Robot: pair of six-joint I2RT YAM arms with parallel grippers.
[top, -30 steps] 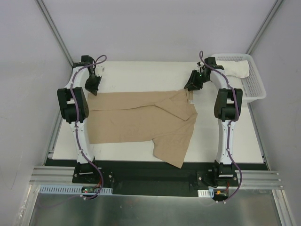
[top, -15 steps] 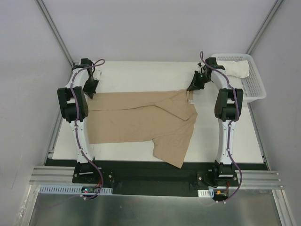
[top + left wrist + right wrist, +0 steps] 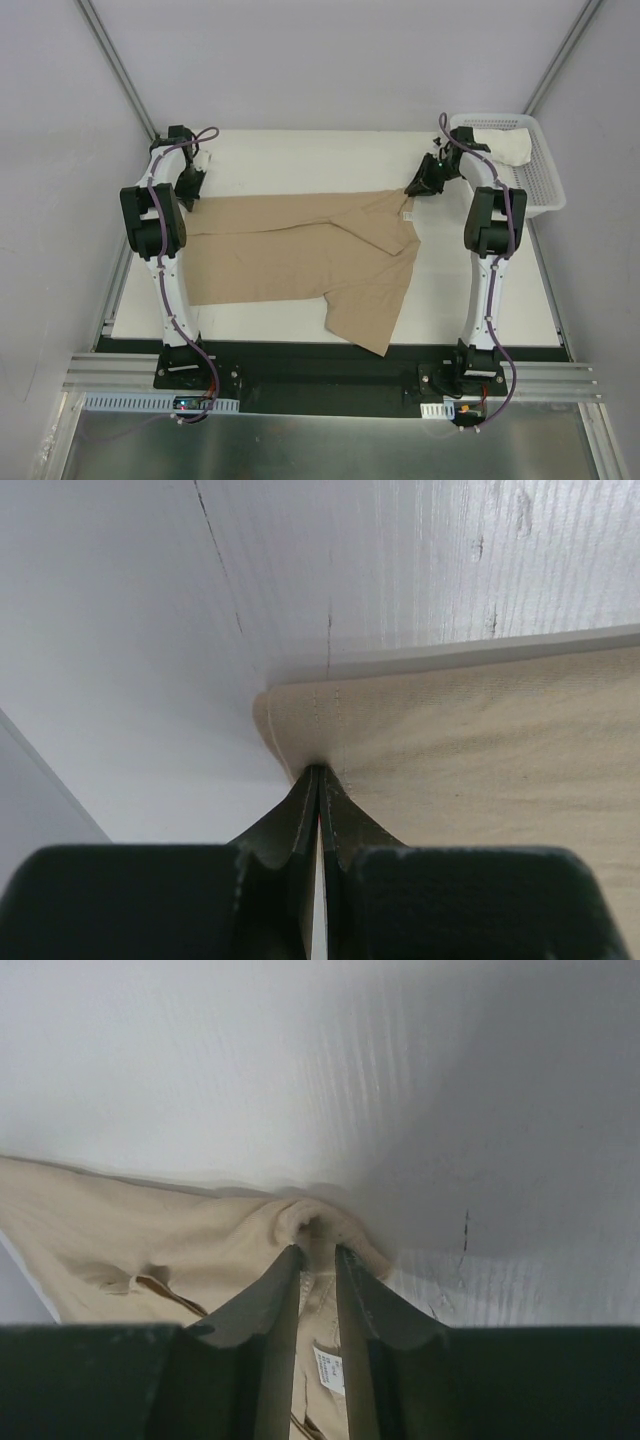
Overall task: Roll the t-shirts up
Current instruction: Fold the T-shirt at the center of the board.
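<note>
We've got the left gripper clamped shut on the tan t-shirt at its hem corner. The right gripper sits at the bunched collar, jaws slightly apart, and we can't tell if it grips.

The counter is a flat white board. Up close it shows a faint ribbed grain and a few thin dark scratches. The tan t-shirt lies spread across its middle, hem toward the left edge and collar toward the right. One sleeve angles down just past the near edge. Up and to the right of the tan t-shirt's collar, well apart from it, a white mesh basket sits at the counter's far right corner, overhanging the right edge.
</note>
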